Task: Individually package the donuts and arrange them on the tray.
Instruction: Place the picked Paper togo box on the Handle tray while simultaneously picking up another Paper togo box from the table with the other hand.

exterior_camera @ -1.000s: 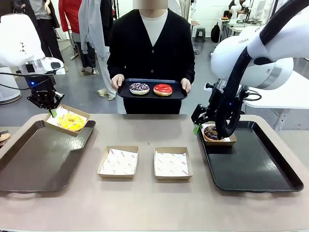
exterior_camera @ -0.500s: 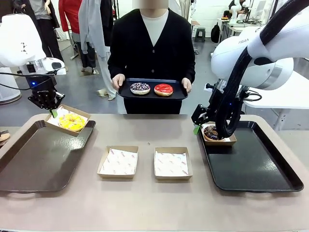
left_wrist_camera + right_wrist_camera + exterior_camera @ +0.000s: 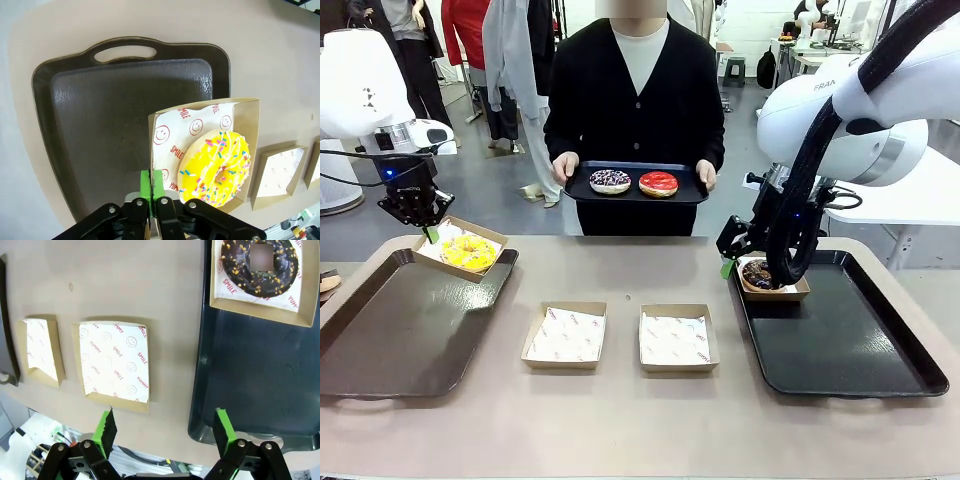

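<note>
My left gripper (image 3: 423, 226) (image 3: 154, 188) is shut on the edge of a cardboard box (image 3: 244, 125) that holds the yellow-frosted donut (image 3: 468, 251) (image 3: 215, 168), over the far right corner of the left tray (image 3: 390, 335) (image 3: 115, 115). On the right tray (image 3: 840, 340) (image 3: 250, 385), the dark chocolate donut (image 3: 758, 274) (image 3: 241, 270) lies in its box at the far left corner. My right gripper (image 3: 731, 259) (image 3: 165, 426) hangs open beside that box, holding nothing. The person holds a small tray (image 3: 582, 193) with the white-purple donut (image 3: 610, 181) and the glossy red donut (image 3: 658, 184).
Two empty paper-lined boxes (image 3: 566, 335) (image 3: 677, 338) sit side by side at the table's middle, also seen in my right wrist view as the near box (image 3: 115, 362) and the far box (image 3: 42, 352). The person stands at the far edge.
My left gripper has held the yellow donut's box still. The person's small tray has moved slightly. The right arm has stayed put.
</note>
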Tool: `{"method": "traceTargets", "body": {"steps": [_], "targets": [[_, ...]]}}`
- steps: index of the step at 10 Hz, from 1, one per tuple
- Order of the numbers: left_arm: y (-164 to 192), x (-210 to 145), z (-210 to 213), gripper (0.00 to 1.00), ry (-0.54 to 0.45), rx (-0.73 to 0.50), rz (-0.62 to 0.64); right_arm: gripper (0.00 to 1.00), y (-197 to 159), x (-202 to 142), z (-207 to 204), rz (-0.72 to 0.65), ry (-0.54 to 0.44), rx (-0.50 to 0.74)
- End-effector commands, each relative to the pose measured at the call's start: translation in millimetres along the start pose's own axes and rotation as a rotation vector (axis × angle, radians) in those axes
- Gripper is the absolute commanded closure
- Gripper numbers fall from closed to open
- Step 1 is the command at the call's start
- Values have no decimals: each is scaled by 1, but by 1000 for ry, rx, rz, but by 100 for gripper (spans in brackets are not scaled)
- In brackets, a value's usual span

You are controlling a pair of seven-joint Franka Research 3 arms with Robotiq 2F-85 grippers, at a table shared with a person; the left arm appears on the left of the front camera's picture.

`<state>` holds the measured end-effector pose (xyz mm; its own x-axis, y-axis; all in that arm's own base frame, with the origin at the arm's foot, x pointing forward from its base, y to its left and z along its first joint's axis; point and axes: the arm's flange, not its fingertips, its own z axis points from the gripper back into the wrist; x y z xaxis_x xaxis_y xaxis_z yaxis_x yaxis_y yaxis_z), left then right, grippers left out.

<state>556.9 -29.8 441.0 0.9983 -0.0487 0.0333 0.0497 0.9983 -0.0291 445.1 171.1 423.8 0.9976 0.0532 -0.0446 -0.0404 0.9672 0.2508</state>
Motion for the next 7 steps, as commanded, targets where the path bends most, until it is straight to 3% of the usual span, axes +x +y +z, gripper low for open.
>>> {"method": "traceTargets", "body": {"steps": [1,7], "targets": [[0,0,0,99,0,0,0,0,9,-1,-5,26,9,-46],[19,-9,-23,99,-63,-29,43,0,76,-14,-46,18,28,-191]]}}
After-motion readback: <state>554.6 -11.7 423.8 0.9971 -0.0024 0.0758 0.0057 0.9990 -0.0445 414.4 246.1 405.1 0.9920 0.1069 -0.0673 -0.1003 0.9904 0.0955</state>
